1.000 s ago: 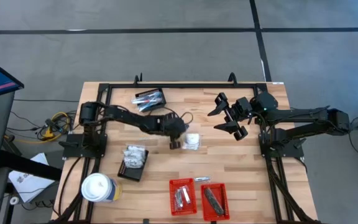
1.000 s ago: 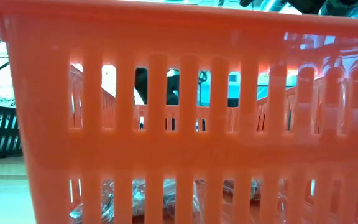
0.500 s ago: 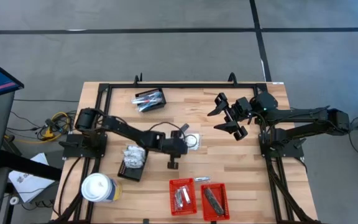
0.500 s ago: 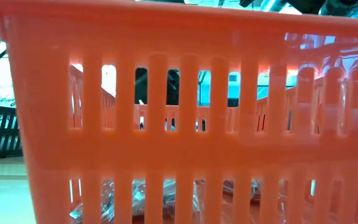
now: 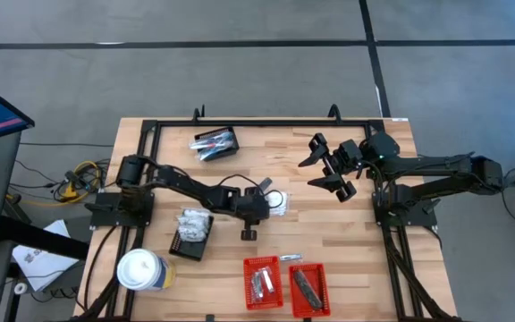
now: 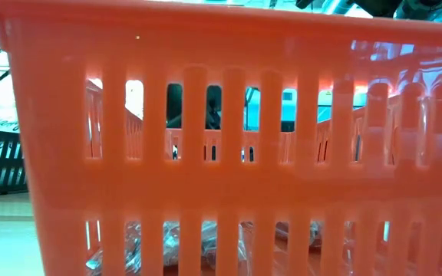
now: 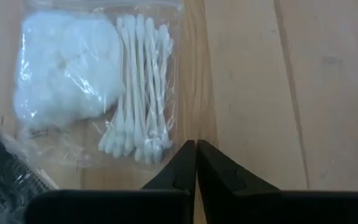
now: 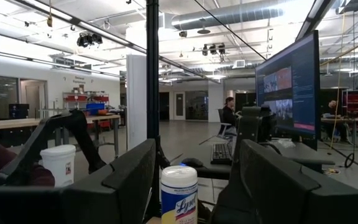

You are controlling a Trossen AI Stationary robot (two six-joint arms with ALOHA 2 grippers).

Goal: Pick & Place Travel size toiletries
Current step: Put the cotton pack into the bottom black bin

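Mid-worktop (image 5: 347,233): left tool (image 5: 249,231) clenched, empty, shifted frontward beside clear-wrapped swab packet (image 7: 98,81); packet lies flat, ungrasped — pick pending. Right tool (image 5: 323,166) released, parked aloft at right.

A grey concrete floor (image 5: 240,72) crossed by dark lines surrounds the light wooden worktop (image 5: 266,161). Beyond it, an open hall has white walls (image 8: 55,84), exposed silver ducting (image 8: 229,15) and black ceiling pipes with hanging lamps. A dark upright post (image 8: 152,68) stands near a large black monitor (image 8: 288,93). A white cylindrical wipes canister (image 8: 179,194) and a white bucket (image 8: 59,165) stand nearby.
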